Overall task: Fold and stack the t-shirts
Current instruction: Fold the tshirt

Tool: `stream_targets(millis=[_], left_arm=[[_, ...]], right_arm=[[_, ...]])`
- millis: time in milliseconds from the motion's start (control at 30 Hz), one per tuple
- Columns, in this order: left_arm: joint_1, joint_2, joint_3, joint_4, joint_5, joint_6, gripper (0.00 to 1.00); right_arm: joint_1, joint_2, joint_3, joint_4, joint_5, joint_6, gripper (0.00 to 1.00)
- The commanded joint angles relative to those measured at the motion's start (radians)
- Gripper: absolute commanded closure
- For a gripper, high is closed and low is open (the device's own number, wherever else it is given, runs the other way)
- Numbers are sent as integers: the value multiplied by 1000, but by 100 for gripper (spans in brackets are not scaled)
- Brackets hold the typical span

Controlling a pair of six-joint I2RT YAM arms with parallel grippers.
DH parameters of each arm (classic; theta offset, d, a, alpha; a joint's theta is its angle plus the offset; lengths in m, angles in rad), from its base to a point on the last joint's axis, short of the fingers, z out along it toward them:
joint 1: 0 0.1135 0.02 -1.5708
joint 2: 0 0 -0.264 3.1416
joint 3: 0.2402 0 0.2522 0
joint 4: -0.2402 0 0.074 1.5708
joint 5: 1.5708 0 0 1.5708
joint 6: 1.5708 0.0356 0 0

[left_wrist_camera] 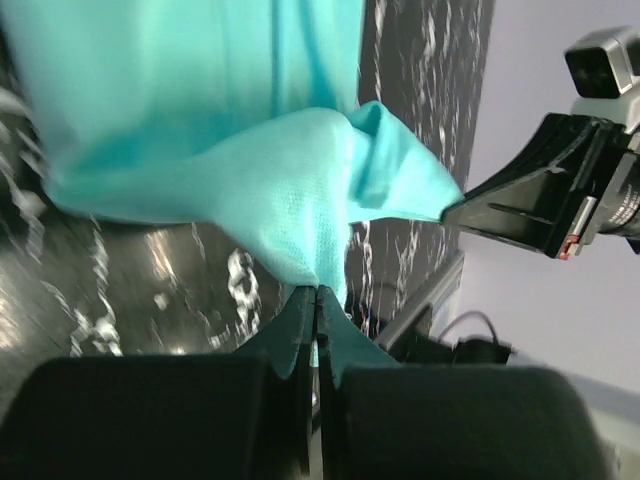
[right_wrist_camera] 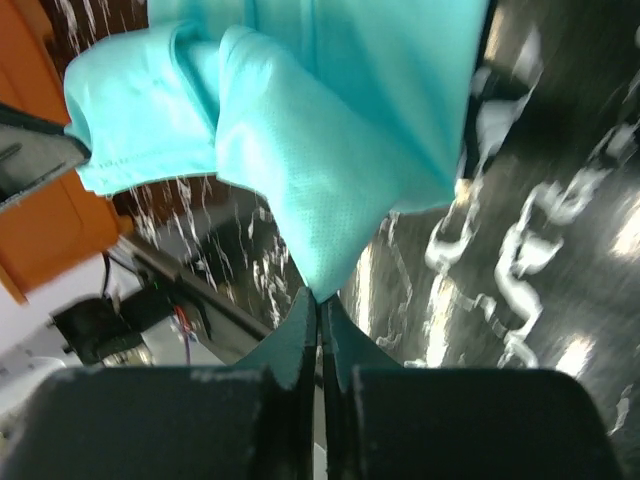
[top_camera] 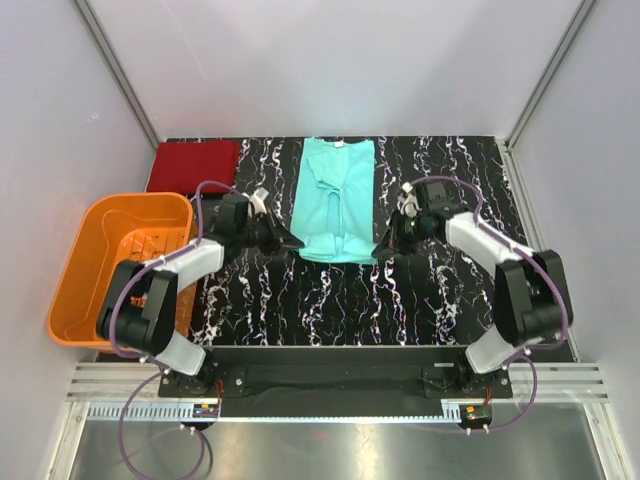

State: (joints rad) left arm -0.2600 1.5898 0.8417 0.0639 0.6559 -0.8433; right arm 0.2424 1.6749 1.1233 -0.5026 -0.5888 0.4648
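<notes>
The light teal-green t-shirt (top_camera: 335,200) lies lengthwise in the middle of the black marbled table, its sides folded in, collar at the far end. My left gripper (top_camera: 297,243) is shut on its near left corner, and that cloth (left_wrist_camera: 300,215) rises to the closed jaws in the left wrist view. My right gripper (top_camera: 378,245) is shut on the near right corner, with the cloth (right_wrist_camera: 310,190) pinched between the pads. Both corners are lifted a little off the table. The dark red t-shirt (top_camera: 195,165) lies folded at the far left.
An orange slatted basket (top_camera: 80,270) stands on the table's left side beside my left arm. The black marbled table (top_camera: 330,300) is bounded by white walls on three sides and a metal rail at the near edge.
</notes>
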Motion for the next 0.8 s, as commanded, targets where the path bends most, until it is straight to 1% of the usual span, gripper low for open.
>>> stream_targets(millis=[0, 33, 67, 100, 133, 167, 200, 233, 267, 333, 367, 400, 433, 500, 533, 567, 600, 633, 700, 767], left_arm=[[-60, -111, -140, 62, 13, -3, 100], [-77, -155, -176, 85, 10, -23, 100], [-108, -178, -249, 99, 5, -31, 100], [-126, -209, -285, 106, -5, -42, 100], [-149, -264, -317, 123, -37, -68, 100], [-195, -296, -379, 126, -51, -79, 100], [-218, -322, -404, 128, -65, -89, 100], [-238, -387, -438, 132, -96, -115, 100], [-278, -419, -491, 134, -113, -131, 100], [-324, -480, -539, 122, -148, -164, 100], [-340, -538, -582, 114, -157, -174, 100], [-355, -577, -602, 105, -185, -200, 100], [-398, -637, -618, 88, -202, -214, 100], [-450, -692, -653, 54, -255, -256, 99], [-506, -715, -665, 48, -271, -272, 99], [-533, -759, -676, 44, -288, -287, 99], [-559, -778, -699, 31, -323, -322, 99], [-603, -800, -711, 31, -341, -341, 99], [-649, -849, -736, 37, -383, -395, 98], [-663, -864, -733, 33, -400, -411, 98]], right_arm=[[76, -172, -153, 25, 24, 24, 100], [95, -202, -190, 42, 27, 40, 100], [136, -233, -263, 52, 32, 66, 100], [152, -292, -298, 56, 40, 78, 100], [169, -326, -331, 56, 62, 90, 100], [182, -360, -403, 58, 70, 119, 100], [187, -432, -440, 65, 72, 138, 100], [192, -470, -507, 68, 64, 164, 100], [196, -544, -538, 67, 61, 178, 100], [201, -618, -617, 42, 60, 207, 100], [204, -688, -638, 14, 57, 216, 100], [207, -723, -660, 0, 52, 225, 100], [210, -800, -698, -19, 49, 245, 100], [213, -878, -747, -85, 47, 273, 100], [215, -918, -761, -109, 44, 282, 100], [215, -1001, -773, -161, 41, 291, 100], [216, -1042, -790, -189, 38, 302, 100], [215, -1119, -796, -215, 38, 319, 100], [216, -1179, -803, -264, 32, 348, 100], [216, -1221, -801, -281, 32, 357, 100]])
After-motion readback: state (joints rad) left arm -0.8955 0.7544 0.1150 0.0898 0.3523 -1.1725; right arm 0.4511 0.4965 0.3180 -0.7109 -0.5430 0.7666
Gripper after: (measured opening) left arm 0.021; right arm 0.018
